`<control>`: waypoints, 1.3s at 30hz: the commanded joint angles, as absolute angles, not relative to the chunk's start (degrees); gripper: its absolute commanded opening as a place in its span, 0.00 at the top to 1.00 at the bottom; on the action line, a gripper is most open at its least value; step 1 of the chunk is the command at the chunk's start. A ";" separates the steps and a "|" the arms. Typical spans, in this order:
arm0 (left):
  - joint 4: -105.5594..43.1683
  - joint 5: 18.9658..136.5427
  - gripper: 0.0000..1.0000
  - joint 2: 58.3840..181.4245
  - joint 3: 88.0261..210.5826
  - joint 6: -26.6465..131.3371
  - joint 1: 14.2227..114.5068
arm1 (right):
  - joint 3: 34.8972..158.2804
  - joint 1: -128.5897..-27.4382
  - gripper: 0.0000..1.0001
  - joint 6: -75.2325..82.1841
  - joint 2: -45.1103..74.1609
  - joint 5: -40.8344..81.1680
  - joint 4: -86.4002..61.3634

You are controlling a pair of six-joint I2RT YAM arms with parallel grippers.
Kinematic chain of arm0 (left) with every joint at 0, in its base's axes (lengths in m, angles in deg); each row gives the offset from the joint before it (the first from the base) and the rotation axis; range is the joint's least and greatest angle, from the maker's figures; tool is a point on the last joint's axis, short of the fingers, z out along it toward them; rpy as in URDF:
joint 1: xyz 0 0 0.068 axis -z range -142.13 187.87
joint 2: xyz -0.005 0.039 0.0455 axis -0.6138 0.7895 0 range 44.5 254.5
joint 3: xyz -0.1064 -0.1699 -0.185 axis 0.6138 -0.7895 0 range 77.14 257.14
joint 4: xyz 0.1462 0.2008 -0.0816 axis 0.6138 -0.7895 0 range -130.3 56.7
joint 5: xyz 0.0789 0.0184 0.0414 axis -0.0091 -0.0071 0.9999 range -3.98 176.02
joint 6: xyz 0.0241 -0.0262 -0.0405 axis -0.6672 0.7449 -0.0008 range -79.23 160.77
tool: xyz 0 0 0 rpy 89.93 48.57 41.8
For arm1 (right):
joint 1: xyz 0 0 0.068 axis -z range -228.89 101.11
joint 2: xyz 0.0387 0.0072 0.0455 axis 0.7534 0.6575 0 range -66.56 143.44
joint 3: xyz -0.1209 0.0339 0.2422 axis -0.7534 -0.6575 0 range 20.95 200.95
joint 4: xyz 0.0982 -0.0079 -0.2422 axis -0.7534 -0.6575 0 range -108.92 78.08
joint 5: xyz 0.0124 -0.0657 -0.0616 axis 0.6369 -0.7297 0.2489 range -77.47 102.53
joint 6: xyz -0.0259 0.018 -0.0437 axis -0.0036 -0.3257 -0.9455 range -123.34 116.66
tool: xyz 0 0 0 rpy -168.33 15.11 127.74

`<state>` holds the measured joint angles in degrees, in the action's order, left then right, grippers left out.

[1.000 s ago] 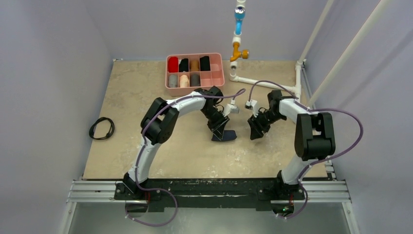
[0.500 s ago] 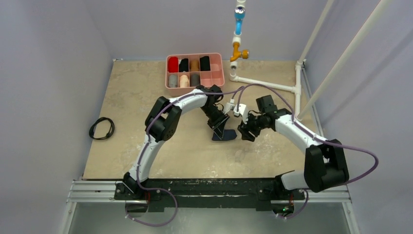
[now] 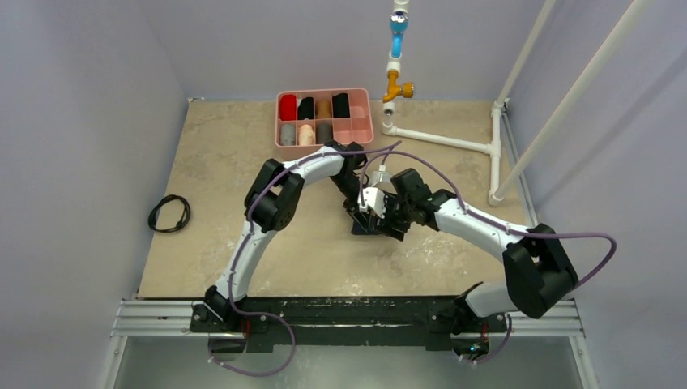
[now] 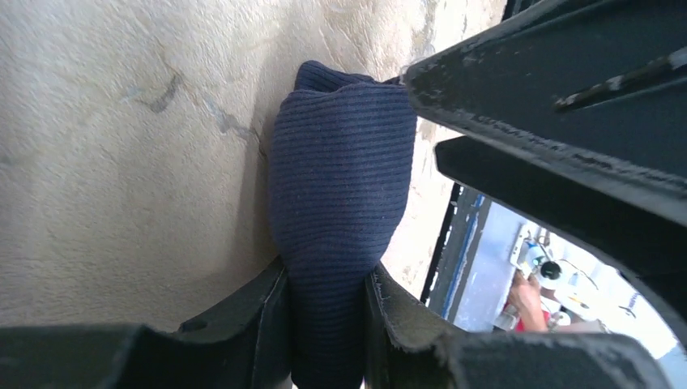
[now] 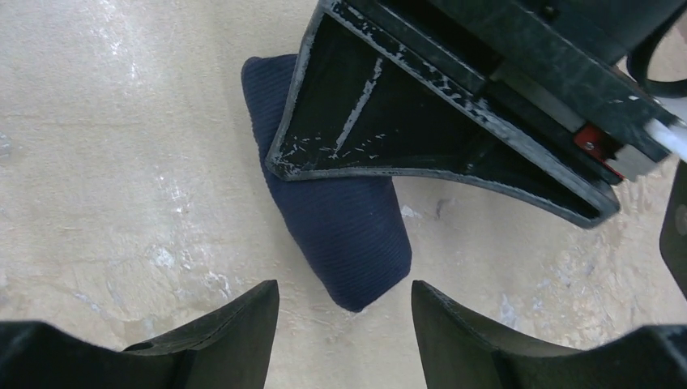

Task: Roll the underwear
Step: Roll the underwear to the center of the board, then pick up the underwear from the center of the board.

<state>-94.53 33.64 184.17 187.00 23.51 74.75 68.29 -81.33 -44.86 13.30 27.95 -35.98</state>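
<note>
Two arms meet at mid-table, right over the underwear! Look at the left claw: it's pinched in tight on the navy fabric. Its fingers squeeze one end of the bundle, and the cloth bulges out beyond them onto the beige table. Now the right claw: spread wide and holding nothing. The rounded end of the underwear lies just ahead of the gap between its fingers, touching neither one. From the right wrist, the left claw's black finger lies across the top of the fabric. Overhead, both claws crowd together with the garment nearly hidden beneath them, on the near side of the pink tray of fabric rolls at the far edge. Over on the left, a coiled black cable lies well apart.
</note>
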 commanded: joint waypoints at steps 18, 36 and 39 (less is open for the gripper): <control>-99.54 38.38 1.00 191.87 188.40 20.86 74.63 | 69.60 -90.18 0.39 -43.86 19.88 21.67 -31.14; -99.75 38.03 1.00 191.82 188.47 20.37 74.60 | 71.86 -91.02 0.47 -44.21 27.33 23.04 -29.95; -99.66 38.03 1.00 191.73 188.49 20.37 74.52 | 71.54 -91.07 0.56 -44.23 27.95 23.40 -30.55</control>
